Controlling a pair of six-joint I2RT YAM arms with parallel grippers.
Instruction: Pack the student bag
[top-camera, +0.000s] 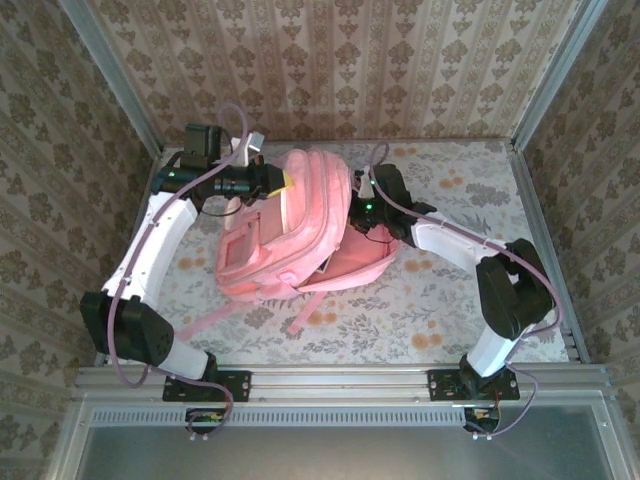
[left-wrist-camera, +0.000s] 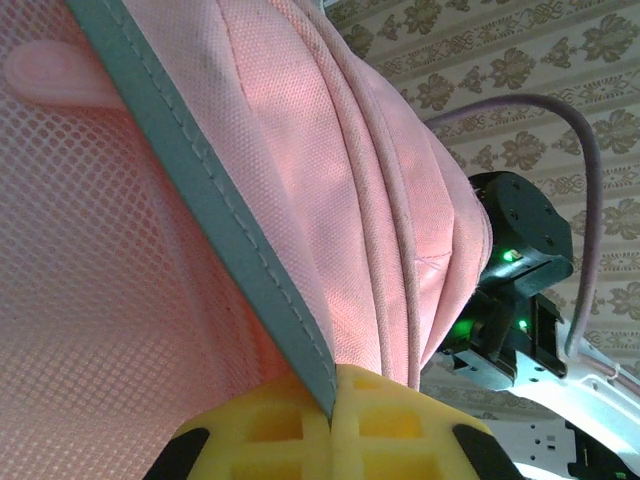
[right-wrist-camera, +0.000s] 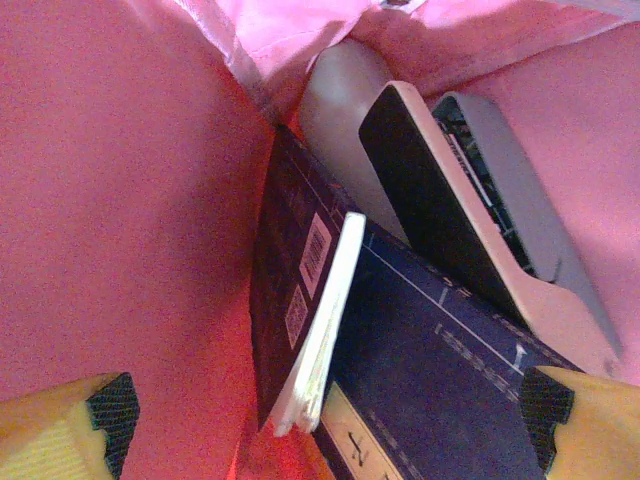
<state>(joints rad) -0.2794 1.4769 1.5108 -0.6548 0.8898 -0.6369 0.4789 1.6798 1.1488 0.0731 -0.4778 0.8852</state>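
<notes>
"In the middle of the flowered table (top-camera: 450, 300), that was where the student bag (top-camera: 290, 225) lay?"

"Yes, on its side between the two arms, its mouth turned toward the right arm and its straps trailing toward the near edge."

"What did the left gripper (left-wrist-camera: 330, 410) have?"

"Its yellow fingers were pinched tight on the grey trim (left-wrist-camera: 200, 200) that edged the bag's pink mesh panel (left-wrist-camera: 90, 300). From above, that put it at the bag's far left corner, and I judged it was holding the bag steady."

"And the right gripper (right-wrist-camera: 325, 415)?"

"It was pushed into the bag's mouth with its jaws spread wide and nothing between them. Its wrist camera looked at a slant into the pink lining."

"So something was packed?"

"A navy book (right-wrist-camera: 285, 300) with a barcode on its cover stood edge-on inside, white pages showing. A second navy cover (right-wrist-camera: 430, 350) lay against it. Behind them leaned a grey-and-black object (right-wrist-camera: 450, 200), which I couldn't identify."

"How far along would you have called it?"

"Well on, I'd say. Those items sat deep in the main compartment and no finger touched them. What was left, by my reckoning, was drawing the right arm out and closing the bag, which gaped open. Whether more was meant to go in, I couldn't say."
</notes>
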